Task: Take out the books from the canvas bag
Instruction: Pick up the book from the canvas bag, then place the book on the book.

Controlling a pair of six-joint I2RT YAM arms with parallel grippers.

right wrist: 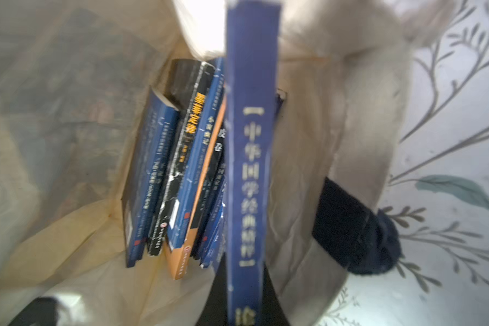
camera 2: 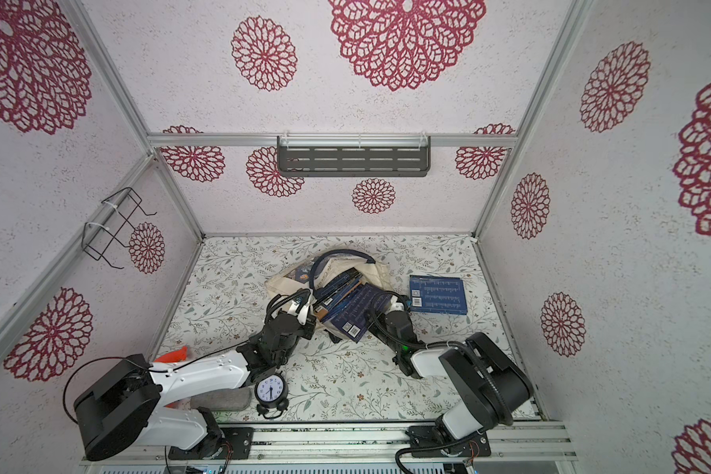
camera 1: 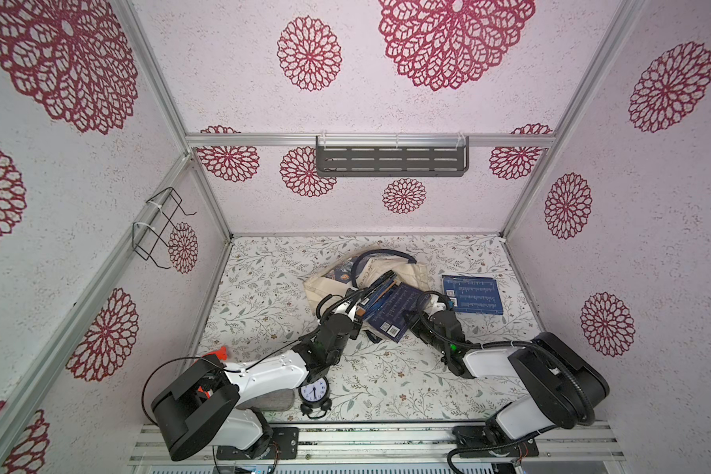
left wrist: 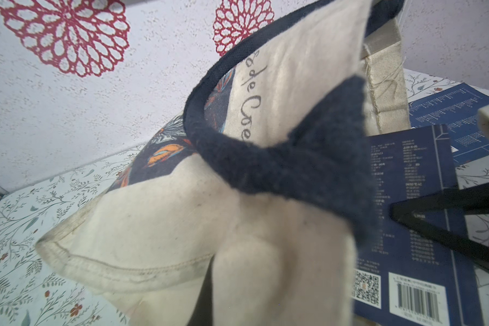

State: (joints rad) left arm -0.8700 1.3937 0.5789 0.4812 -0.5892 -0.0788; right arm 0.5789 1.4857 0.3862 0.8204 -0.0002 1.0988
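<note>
The cream canvas bag (camera 1: 329, 283) lies mid-table, its mouth toward me, one navy handle (camera 1: 380, 254) arching above it. My left gripper (camera 1: 356, 297) is shut on the bag's rim, and canvas (left wrist: 158, 231) hides its jaws in the left wrist view. My right gripper (camera 1: 418, 305) is shut on a navy book (camera 1: 390, 314) that sticks half out of the mouth. The right wrist view shows that book's spine (right wrist: 250, 169) between the black fingers (right wrist: 274, 304). Several books (right wrist: 181, 169) stand inside the bag, one black with gold and one orange. Another navy book (camera 1: 473, 294) lies flat on the table to the right.
A black alarm clock (camera 1: 314, 393) stands near the front edge beside my left arm, with a grey roll (camera 1: 271, 400) and an orange object (camera 1: 219, 353) close by. A grey shelf (camera 1: 390, 162) hangs on the back wall and a wire rack (camera 1: 161, 230) on the left wall.
</note>
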